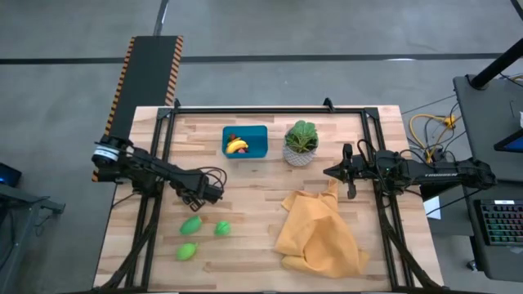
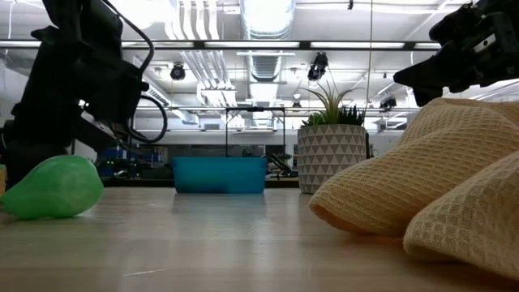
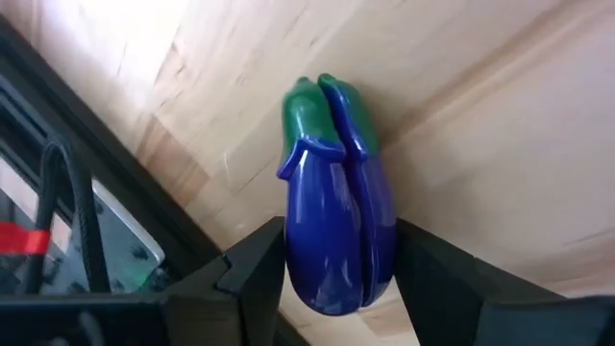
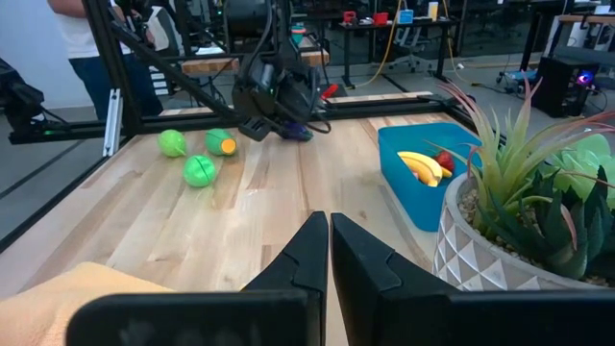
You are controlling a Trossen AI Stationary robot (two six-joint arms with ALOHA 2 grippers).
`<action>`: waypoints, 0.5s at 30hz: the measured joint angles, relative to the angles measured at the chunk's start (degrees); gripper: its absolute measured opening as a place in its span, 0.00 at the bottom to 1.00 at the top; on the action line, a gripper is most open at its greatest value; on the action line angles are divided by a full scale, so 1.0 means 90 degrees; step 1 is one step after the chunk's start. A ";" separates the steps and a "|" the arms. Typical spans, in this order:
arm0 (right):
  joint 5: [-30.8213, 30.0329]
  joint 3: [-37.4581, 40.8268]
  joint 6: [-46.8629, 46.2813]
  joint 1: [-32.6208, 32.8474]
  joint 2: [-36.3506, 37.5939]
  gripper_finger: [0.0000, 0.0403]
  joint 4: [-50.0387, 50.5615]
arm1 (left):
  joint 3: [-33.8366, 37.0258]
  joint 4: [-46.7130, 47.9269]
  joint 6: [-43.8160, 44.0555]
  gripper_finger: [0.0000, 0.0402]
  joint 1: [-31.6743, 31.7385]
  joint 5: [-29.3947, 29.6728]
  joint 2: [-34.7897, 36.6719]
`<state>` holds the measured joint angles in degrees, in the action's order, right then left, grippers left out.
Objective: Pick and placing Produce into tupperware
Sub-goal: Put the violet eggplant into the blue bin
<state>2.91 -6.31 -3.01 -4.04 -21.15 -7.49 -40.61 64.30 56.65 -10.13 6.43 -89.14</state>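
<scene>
Three green produce pieces (image 1: 191, 224) lie loose on the counter (image 1: 253, 196) in the high view, just beside the left gripper (image 1: 214, 193), while the teal tupperware (image 1: 257, 149) sits well apart near the far edge, already holding a banana (image 1: 237, 146) and a small red piece, with the potted plant (image 1: 301, 143) just beside it and a yellow cloth (image 1: 319, 233) nearer the right arm; no writing can be read here. From the low view, one green piece (image 2: 53, 188) rests on the counter under the left arm, and the tupperware (image 2: 220, 174) stands beyond it with its rim low, so I judge the carry needs only a modest lift to pass over the wall. The left wrist view shows the jaws clamped on a toy eggplant (image 3: 336, 216), gripping its rounded purple end with the green cap pointing away; the hold is near one end, so a slow, level carry should keep it from pivoting. In the right wrist view, the right gripper (image 4: 321, 252) waits above the counter with its jaws together, and the eggplant (image 4: 293, 130) shows in the far gripper; the drop should aim for the tupperware's bare half beside the banana (image 4: 421, 166). No labels are legible.
</scene>
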 joint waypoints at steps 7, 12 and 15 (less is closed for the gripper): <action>-0.0001 0.0000 0.0000 0.0000 -0.0002 0.02 0.0000 | -0.0015 -0.0040 -0.0207 0.43 0.0002 0.0006 -0.0066; -0.0001 0.0000 0.0000 0.0000 0.0000 0.02 0.0000 | -0.0006 -0.0050 -0.0215 0.42 0.0002 0.0005 -0.0034; -0.0001 0.0000 0.0000 0.0000 -0.0002 0.02 0.0000 | -0.0006 -0.0040 -0.0245 0.39 0.0002 0.0003 -0.0034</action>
<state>2.90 -6.31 -3.01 -4.04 -21.17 -7.49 -40.66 63.94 54.44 -10.11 6.46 -89.45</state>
